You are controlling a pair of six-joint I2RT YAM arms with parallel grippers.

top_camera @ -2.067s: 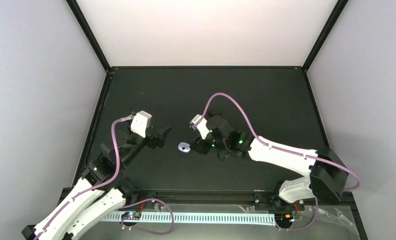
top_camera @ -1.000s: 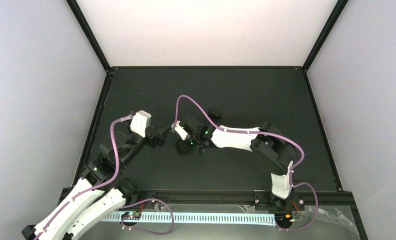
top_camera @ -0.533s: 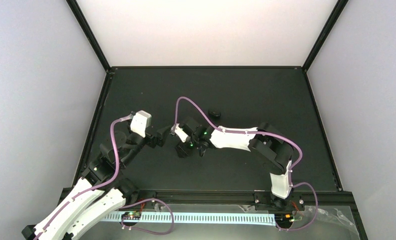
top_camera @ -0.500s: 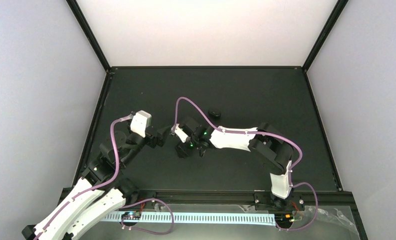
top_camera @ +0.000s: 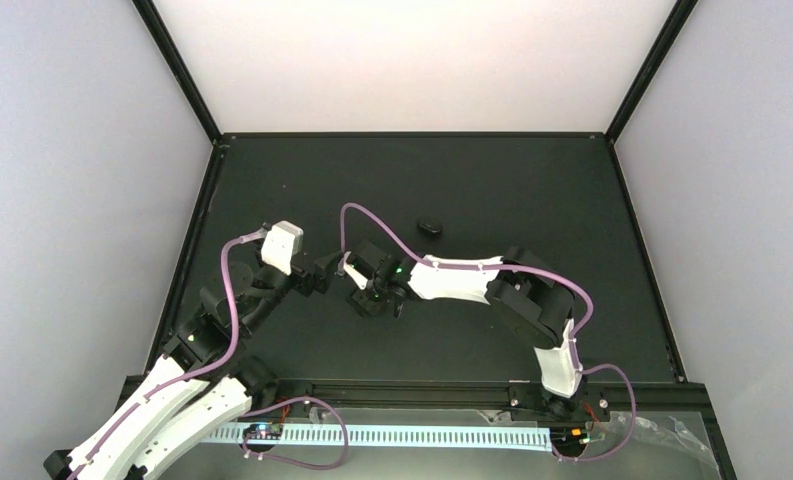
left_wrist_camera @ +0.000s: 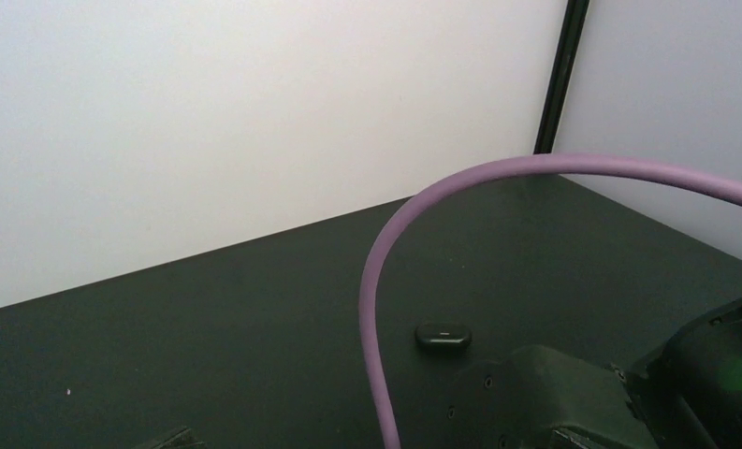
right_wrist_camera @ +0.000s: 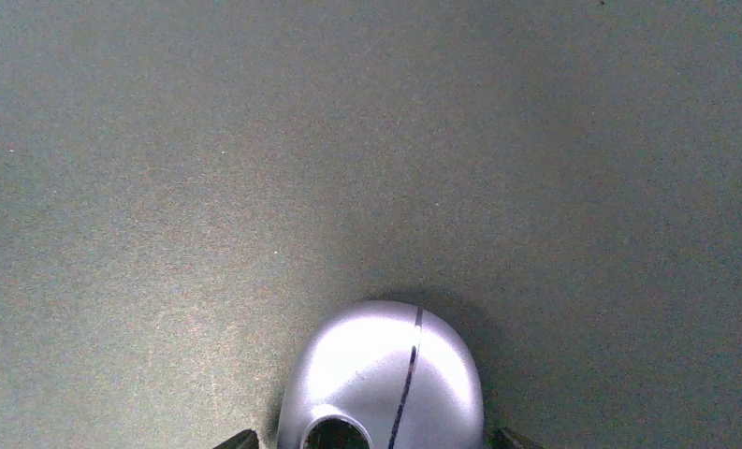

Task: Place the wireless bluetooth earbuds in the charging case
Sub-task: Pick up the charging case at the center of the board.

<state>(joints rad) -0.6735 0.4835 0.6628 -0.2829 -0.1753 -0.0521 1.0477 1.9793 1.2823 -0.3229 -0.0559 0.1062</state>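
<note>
right hand now astride charging case

Two arms are bolted at the near edge of one dark surface: the left arm and the right arm. Each carries one end effector, two in all: the left end effector and the right end effector. Two purple cables arch over the wrists, one per arm. One charging case shows, and one small black oval object.
</note>
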